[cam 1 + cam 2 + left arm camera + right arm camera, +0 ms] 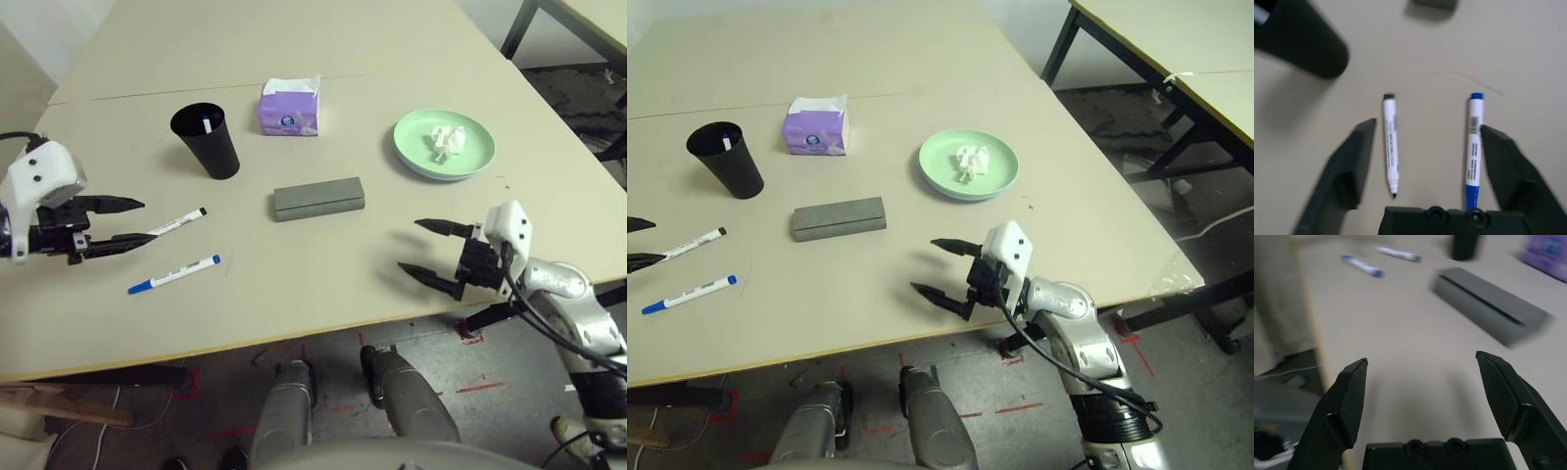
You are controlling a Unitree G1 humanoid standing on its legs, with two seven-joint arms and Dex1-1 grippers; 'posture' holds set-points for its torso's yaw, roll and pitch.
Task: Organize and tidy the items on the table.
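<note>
- Table (323,284): pale beige top with a thin seam line running across its far part.
- Black cup (208,140): upright, far left, with a white marker standing inside it.
- Purple tissue box (288,108): far centre, just right of the cup, white tissue showing at its top.
- Grey glasses case (318,198): closed, lying lengthwise at centre, near side of the tissue box.
- Green plate (444,145): far right, stacked on a light-blue plate of which only the rim shows; a crumpled white tissue (446,140) lies on it.
- Black-capped white marker (178,222): lying on the left, near side of the cup, its cap end pointing right.
- Blue-capped white marker (174,274): lying just near of the black-capped one, roughly parallel, apart from it.
- Left gripper (125,221): at the left edge of the table, fingers spread wide and empty, pointing right; the tips hover well above the black-capped marker's end.
- Right gripper (423,247): near right, above the table edge, fingers spread wide, holding nothing, pointing left toward the case but well apart from it.
</note>
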